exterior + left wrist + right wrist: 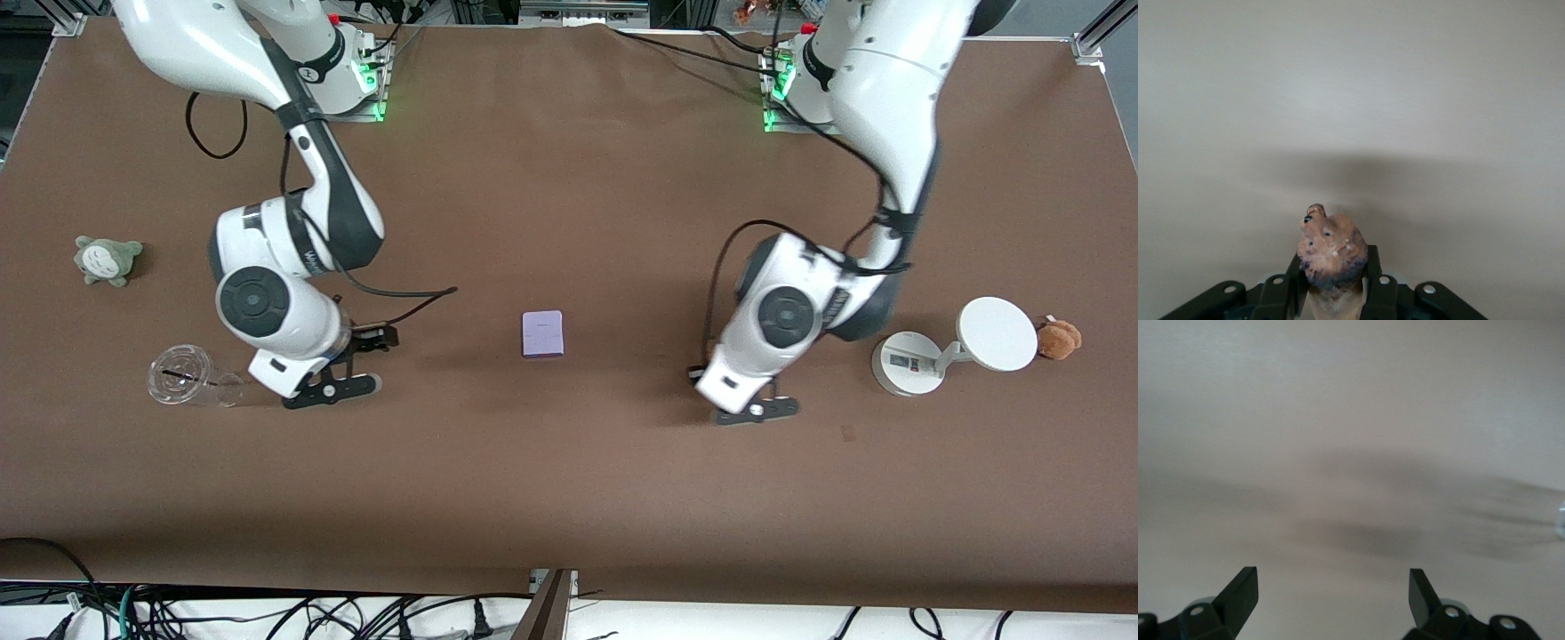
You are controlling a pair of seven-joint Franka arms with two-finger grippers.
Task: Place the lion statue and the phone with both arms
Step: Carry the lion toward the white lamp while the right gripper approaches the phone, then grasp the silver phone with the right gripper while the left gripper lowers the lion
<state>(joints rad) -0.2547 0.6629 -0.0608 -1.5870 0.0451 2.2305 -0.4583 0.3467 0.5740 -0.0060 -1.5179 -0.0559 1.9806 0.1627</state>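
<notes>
- Lowest in the front view stands the left hand, low over bare desk; the left wrist view shows it clenched on the lion statue, head poking out between the fingers.
- Phone: lying flat and untouched at mid-desk, between the two arms.
- Right hand: released, fingers spread wide with nothing between them, high over the desk between the phone and a clear plastic cup standing upright.
- Step in hand, by my judgement: lion secured, placement pending. Next move calls for carrying it to its spot, and for the right hand to close on the phone.
- Bystanders: white stand, brown plush, grey-green plush.
- Writing: stand's label illegible.
</notes>
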